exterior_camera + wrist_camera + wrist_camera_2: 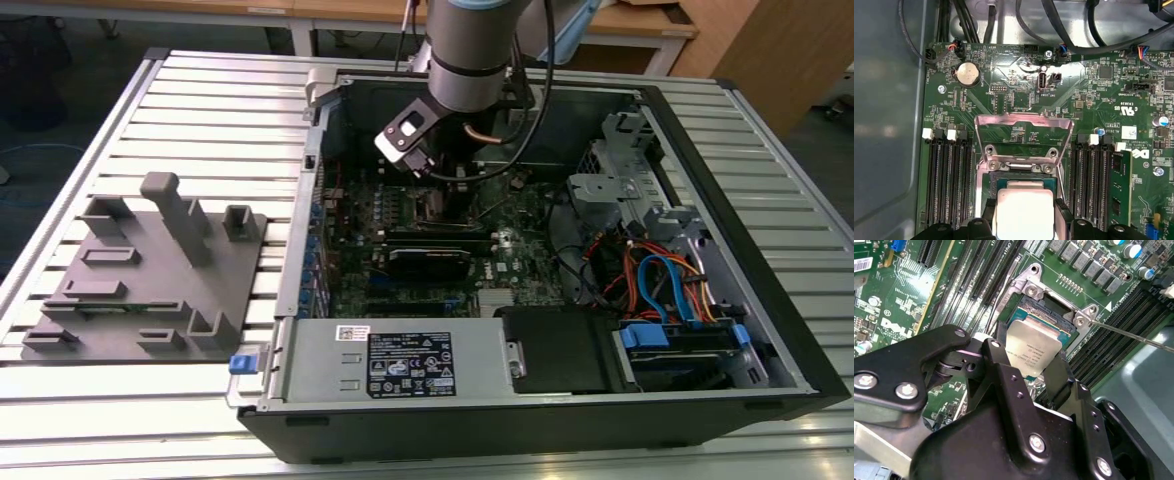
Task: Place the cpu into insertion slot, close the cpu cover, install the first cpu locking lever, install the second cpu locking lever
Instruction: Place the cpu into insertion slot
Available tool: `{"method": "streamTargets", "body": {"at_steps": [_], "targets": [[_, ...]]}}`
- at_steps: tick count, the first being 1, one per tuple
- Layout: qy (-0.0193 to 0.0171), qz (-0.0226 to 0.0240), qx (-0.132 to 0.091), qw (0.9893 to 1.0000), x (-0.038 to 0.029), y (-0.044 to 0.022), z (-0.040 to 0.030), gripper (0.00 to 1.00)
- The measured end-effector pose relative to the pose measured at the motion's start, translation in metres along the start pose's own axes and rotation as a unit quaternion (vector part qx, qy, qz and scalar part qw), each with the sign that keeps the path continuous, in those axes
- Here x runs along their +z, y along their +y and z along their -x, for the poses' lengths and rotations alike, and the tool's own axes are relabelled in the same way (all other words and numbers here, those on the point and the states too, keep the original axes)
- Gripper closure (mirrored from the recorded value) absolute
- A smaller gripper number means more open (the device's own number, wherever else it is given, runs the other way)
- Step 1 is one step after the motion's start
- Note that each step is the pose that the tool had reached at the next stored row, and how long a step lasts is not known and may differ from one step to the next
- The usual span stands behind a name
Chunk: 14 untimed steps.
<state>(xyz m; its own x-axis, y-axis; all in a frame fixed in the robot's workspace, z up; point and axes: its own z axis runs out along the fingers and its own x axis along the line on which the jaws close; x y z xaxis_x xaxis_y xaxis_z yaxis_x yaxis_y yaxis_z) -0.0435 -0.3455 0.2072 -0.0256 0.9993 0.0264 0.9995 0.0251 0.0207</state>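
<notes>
- At the exterior view's left, a grey fixture tray (147,270) lies on the slatted desk (80,410), well apart from the work.
- Centre: the open computer case (787,325) lies on its side, so the arm (467,50) reaches the board (1094,100) from above.
- Inside, the claw (1026,365) is clenched on the cpu (1033,347) by its edges, keeping the top clear, just over the insertion slot (1024,176); seated or not, I cannot tell.
- The cpu cover (1024,120) stands hinged back, leaving the slot open.
</notes>
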Motion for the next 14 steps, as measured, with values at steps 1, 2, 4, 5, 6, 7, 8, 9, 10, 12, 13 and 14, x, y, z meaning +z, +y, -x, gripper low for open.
{"method": "streamTargets", "body": {"at_steps": [1,2,4,5,6,7,8,9,10,12,13,14], "targets": [[0.0001,0.0001,0.000,1.0000,0.0005,0.0000,-0.0002,0.46],[0.0001,0.0001,0.001,1.0000,0.0010,0.0000,-0.0005,0.46],[0.0003,0.0001,0.003,1.0000,0.0018,0.0000,-0.0010,0.46],[0.0005,0.0002,0.003,1.0000,0.0023,-0.0001,-0.0012,0.46],[0.0005,0.0002,0.004,1.0000,0.0028,-0.0003,-0.0014,0.46],[0.0006,0.0002,0.004,1.0000,0.0033,-0.0003,-0.0016,0.46],[0.0005,0.0002,0.005,1.0000,0.0036,-0.0006,-0.0017,0.46],[0.0006,0.0002,0.005,1.0000,0.0039,-0.0007,-0.0017,0.46],[0.0006,0.0002,0.005,1.0000,0.0042,-0.0008,-0.0018,0.46],[0.0006,0.0002,0.005,1.0000,0.0052,-0.0012,-0.0020,0.46],[0.0007,0.0002,0.006,1.0000,0.0056,-0.0014,-0.0021,0.46],[0.0008,0.0002,0.006,1.0000,0.0059,-0.0016,-0.0023,0.46]]}}
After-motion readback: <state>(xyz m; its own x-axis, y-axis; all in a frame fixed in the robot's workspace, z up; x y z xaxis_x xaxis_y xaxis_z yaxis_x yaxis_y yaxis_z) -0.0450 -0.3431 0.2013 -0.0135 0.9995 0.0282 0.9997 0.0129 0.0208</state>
